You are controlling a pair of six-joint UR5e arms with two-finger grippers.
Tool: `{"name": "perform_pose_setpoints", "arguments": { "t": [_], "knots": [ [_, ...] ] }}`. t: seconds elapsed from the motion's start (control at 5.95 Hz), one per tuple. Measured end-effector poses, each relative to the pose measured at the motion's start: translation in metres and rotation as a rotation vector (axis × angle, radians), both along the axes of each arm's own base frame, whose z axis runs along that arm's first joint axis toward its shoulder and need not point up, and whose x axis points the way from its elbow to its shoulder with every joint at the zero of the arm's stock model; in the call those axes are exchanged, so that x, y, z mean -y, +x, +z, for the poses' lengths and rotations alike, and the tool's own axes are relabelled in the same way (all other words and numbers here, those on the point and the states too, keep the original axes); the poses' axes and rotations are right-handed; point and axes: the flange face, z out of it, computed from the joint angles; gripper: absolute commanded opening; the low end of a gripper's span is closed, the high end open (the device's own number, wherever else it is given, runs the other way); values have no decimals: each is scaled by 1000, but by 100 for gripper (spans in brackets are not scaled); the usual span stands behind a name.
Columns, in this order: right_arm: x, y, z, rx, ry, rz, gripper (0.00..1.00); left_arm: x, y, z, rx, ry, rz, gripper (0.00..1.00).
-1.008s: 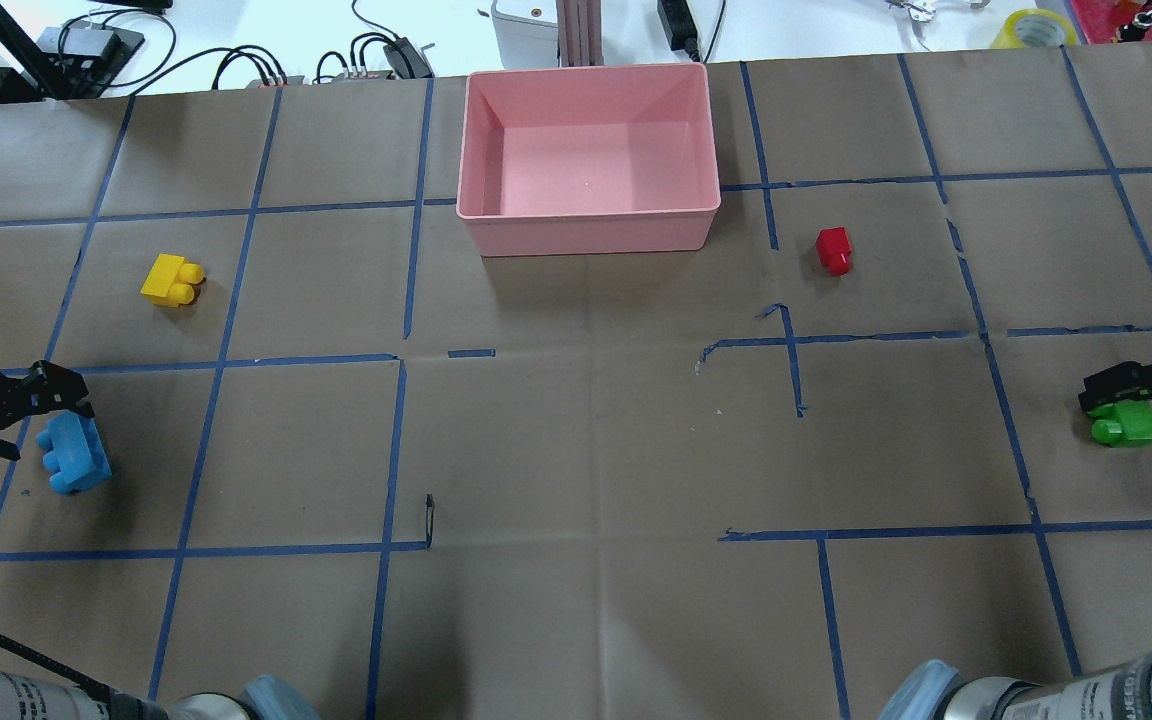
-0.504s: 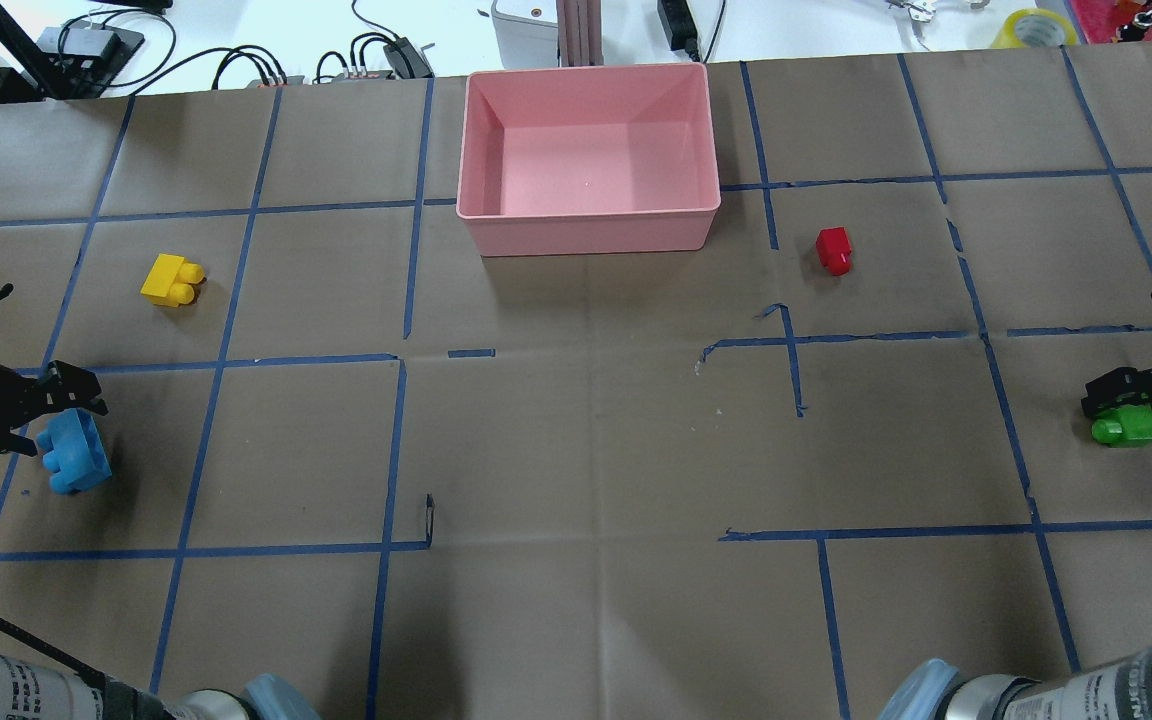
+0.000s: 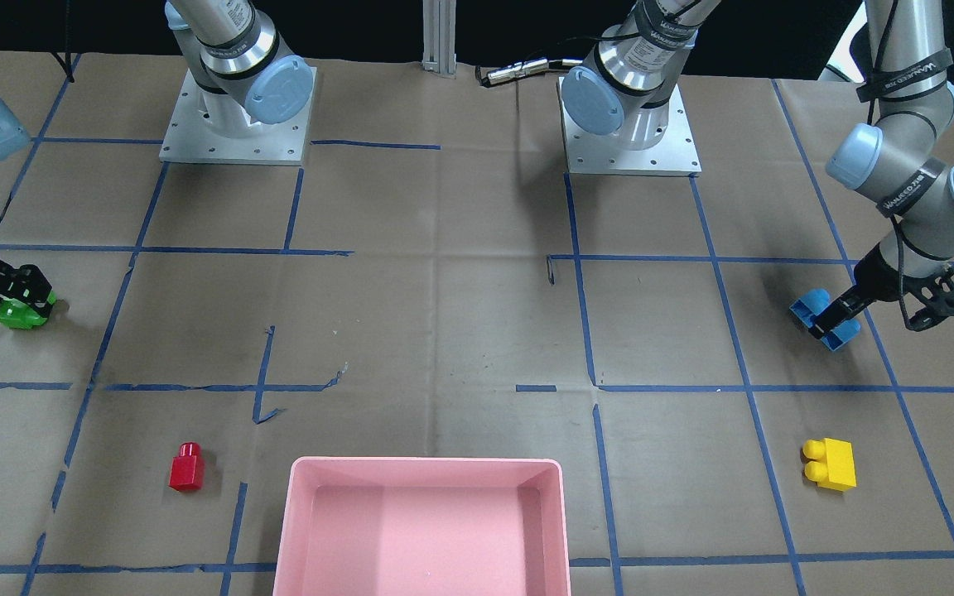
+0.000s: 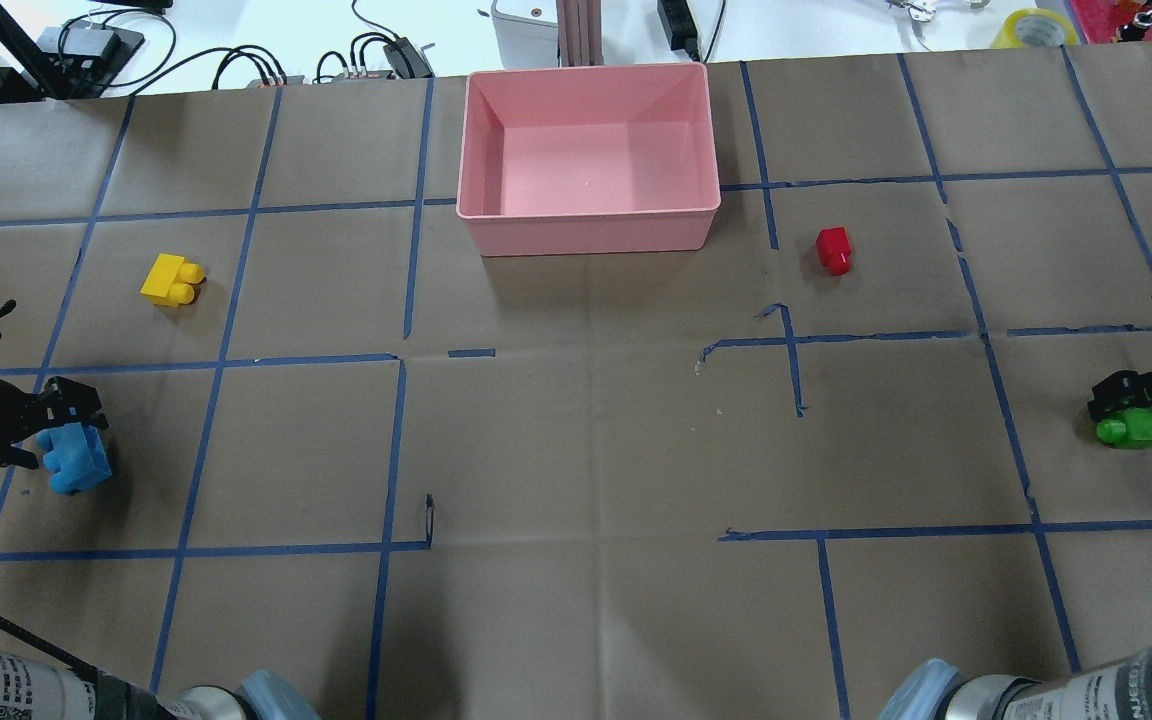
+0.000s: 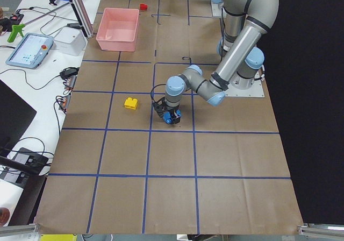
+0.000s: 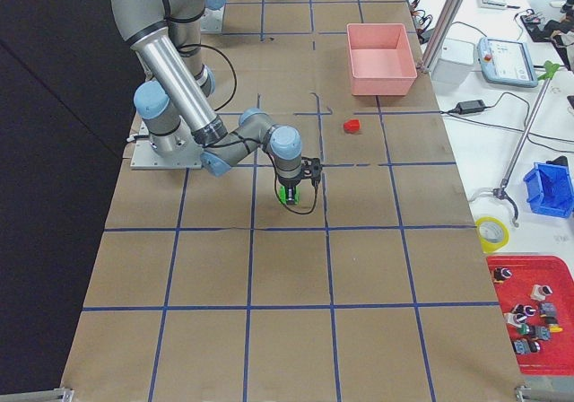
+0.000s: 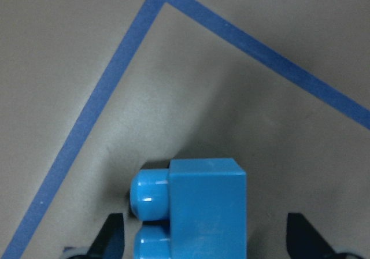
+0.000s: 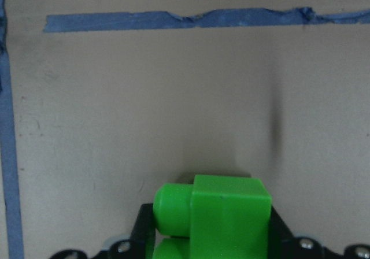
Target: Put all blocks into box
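Box [image 4: 586,236]: pink, on the bench [image 4: 586,450]; all four blocks lie outside it.
Left claw [image 4: 61,430]: spread wide astride blue block [image 4: 78,465].
Right claw [image 4: 1126,405]: clamped on green block [image 4: 1133,431].
Red block [image 4: 833,250], yellow block [image 4: 171,280]: loose on bench.

Your left wrist view cuts the blue block [image 7: 202,207] off at 6 o'clock, and the left gripper [image 7: 208,239] shows only as dark tips. The right wrist view crops the green block [image 8: 228,213] likewise. The front-facing view loses the box [image 3: 427,463] at its 6 o'clock edge.
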Motion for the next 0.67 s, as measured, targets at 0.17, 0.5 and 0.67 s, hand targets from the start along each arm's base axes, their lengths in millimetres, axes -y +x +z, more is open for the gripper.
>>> {"name": "perform_pose_setpoints", "arguments": {
  "t": [0.17,0.5,0.67],
  "knots": [
    [1,-2,9,-22,2,17,10,-1,1,0,3,-1,-3,80],
    [9,0,52,-38,-15,37,7,-1,2,-1,6,-3,-9,49],
    [29,11,86,-35,-58,71,7,0,2,0,7,-6,-19,37]
  ]
}}
